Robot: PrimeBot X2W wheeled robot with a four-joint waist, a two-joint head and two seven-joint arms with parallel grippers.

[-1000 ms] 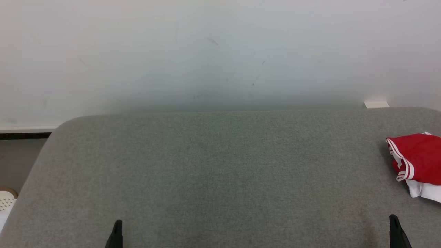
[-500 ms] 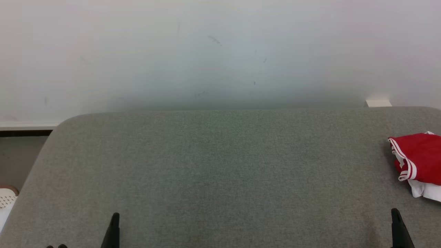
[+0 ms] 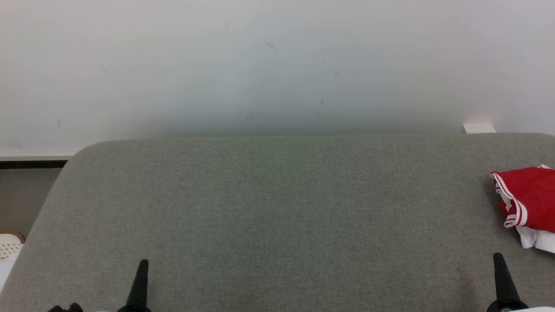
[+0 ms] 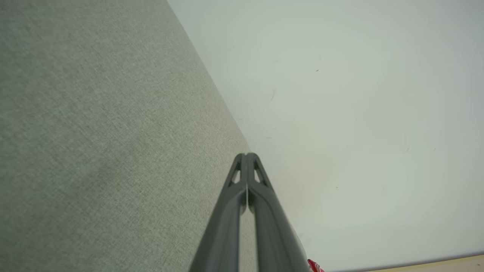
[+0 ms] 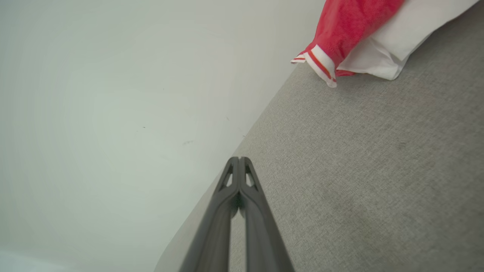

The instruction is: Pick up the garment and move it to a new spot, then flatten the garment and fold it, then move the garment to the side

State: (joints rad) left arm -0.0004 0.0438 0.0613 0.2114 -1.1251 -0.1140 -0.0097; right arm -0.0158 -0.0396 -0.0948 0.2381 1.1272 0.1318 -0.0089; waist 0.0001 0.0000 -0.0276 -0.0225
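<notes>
A pale wall (image 3: 277,65) with a few faint dark scuffs takes up the upper half of the head view. Below it a grey fabric-covered surface (image 3: 277,208) with a rounded far-left corner spreads across the lower half, its far edge close against the wall.

The garment (image 3: 527,199) lies crumpled at the right edge of the frame on this surface, cut off by the border. It is red with white-and-red striped trim, and a white part shows under it on the near side. In the right wrist view it sits in the upper right corner, near the line where fabric meets wall.

The left gripper (image 3: 142,265) rises from the bottom edge at lower left. The right gripper (image 3: 499,259) rises at lower right, below the garment and apart from it, with grey fabric between them. Both point up the frame, slim and dark. Each wrist view shows its two fingers pressed together at the tips with nothing between them.

A dark skirting strip (image 3: 32,164) runs at the left edge. A small white block (image 3: 479,128) stands against the wall at upper right. A white perforated object (image 3: 8,245) peeks in at lower left, beside the surface.
</notes>
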